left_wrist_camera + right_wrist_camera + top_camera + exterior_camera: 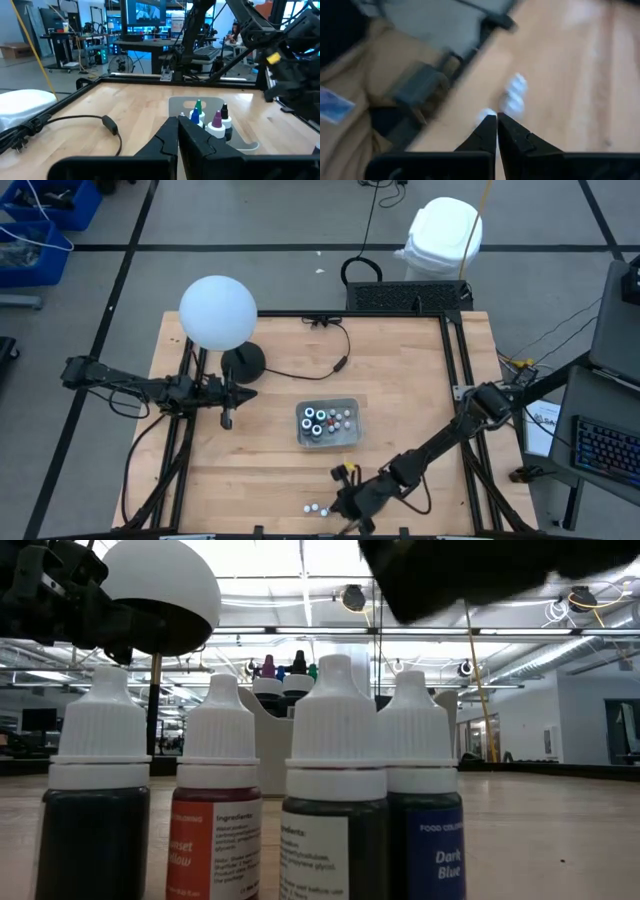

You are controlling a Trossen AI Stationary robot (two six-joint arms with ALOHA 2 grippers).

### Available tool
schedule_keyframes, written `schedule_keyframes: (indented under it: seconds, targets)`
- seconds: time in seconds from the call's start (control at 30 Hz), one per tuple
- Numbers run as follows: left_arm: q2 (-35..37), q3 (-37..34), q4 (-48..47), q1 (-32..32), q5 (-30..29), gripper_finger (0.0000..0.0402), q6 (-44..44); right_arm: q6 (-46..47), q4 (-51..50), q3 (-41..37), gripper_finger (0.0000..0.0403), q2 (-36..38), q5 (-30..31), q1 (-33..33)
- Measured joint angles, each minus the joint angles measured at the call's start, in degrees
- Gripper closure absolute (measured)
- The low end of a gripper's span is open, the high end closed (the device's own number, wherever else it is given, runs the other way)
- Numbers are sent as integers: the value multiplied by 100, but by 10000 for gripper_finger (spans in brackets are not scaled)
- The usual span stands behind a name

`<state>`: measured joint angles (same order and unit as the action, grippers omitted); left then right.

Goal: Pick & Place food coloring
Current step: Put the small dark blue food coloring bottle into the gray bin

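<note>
Several small white-capped food coloring bottles stand upright in a row near the table's front edge, seen as white dots from above. More bottles and round pots stand in a clear grey tray at mid-table. My right gripper hovers just right of the loose bottles, shut, with blurred white caps just beyond its tips. My left gripper waits shut at the table's left, pointing at the tray.
A lamp with a white globe and a dark round base stands at the far left; its cable runs across the far half of the table. A black frame rail lines the right side. Bare wood lies left of the loose bottles.
</note>
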<state>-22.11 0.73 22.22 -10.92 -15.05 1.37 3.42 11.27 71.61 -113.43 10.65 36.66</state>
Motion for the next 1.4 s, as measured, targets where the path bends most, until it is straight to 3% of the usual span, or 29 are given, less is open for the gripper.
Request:
schedule_keyframes:
  seconds: [0.2,0.43,0.8,1.4]
  targets:
    - [0,0,0,0,1,385,22,-715,551,0,364,4,-34,261]
    - [0,0,30,0,2,385,94,-539,596,0,313,-61,427,152]
    - [-2,0,35,0,8,385,218,-494,761,-3,250,-460,-47,15]
    - [0,0,32,1,21,385,192,7,171,-4,274,-466,-210,-71]
